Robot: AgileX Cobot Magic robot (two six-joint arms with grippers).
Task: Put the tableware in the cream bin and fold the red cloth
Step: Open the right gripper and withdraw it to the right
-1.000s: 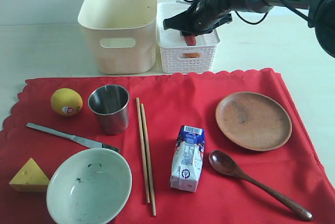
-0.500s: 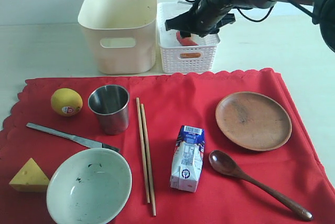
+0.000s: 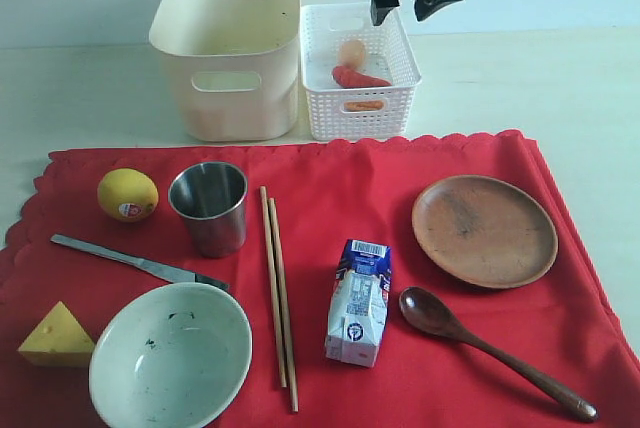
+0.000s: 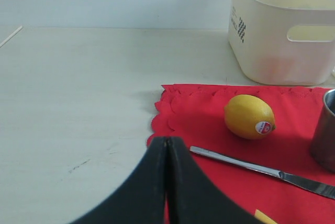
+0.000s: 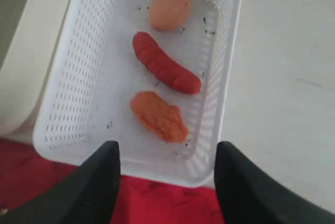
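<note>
- Above the white basket, the right claw hangs wide and empty — the round brown plate lies at its five o'clock, on the red cloth.
- Left claw — pinched closed, holding nothing.

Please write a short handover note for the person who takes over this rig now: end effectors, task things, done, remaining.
Left end effector: shut, empty, near the red cloth's left edge.
Right end effector: open, empty, above the white basket.
Steel cup, bowl, chopsticks, knife, plate, spoon: all on the cloth, in front of the cream bin.
Done: no tableware binned.
Left: bin all six, fold the cloth.
</note>
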